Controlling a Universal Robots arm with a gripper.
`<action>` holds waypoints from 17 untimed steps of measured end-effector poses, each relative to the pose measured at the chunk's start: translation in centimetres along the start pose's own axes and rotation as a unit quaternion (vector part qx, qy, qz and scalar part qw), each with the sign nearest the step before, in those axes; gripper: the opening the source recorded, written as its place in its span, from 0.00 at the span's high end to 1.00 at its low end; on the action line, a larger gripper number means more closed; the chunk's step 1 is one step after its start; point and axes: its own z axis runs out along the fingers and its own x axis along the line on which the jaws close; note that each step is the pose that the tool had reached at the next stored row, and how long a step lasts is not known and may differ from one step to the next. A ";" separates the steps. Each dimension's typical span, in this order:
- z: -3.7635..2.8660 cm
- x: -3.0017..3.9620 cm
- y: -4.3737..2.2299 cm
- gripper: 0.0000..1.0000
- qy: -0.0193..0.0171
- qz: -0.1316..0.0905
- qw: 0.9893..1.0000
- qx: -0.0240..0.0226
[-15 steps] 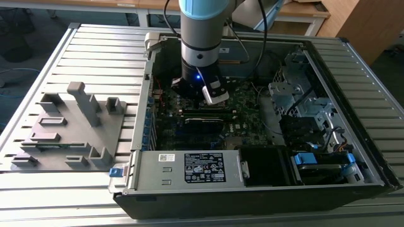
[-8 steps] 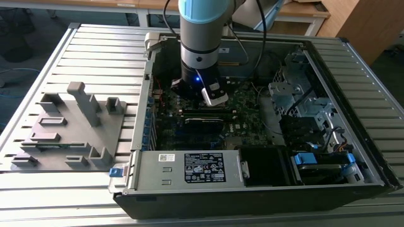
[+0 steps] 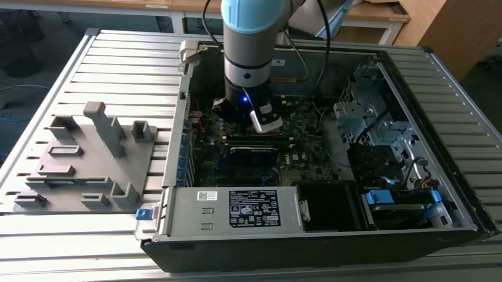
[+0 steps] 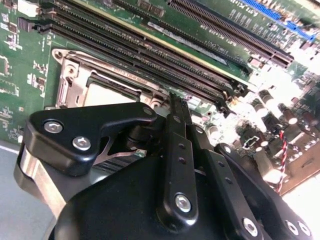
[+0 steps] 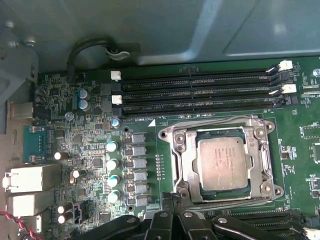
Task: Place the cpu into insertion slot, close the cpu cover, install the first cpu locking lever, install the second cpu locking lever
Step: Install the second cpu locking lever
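The cpu lies flat, silver face up, seated in the insertion slot on the motherboard. Its slightly longer axis runs crosswise to the long black memory slots beside the socket. The cpu cover lies closed flat around it, its open middle framing the chip. The gripper hovers just above the socket's edge, fingers pressed together and holding nothing. In the exterior view the arm reaches down into the open computer case.
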 end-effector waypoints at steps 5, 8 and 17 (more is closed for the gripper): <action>0.14 0.11 -0.03 0.90 0.000 0.000 1.000 -0.004; 0.20 0.31 -0.08 0.90 0.001 0.000 1.000 -0.005; 0.40 0.66 -0.16 0.90 0.001 0.000 1.000 -0.008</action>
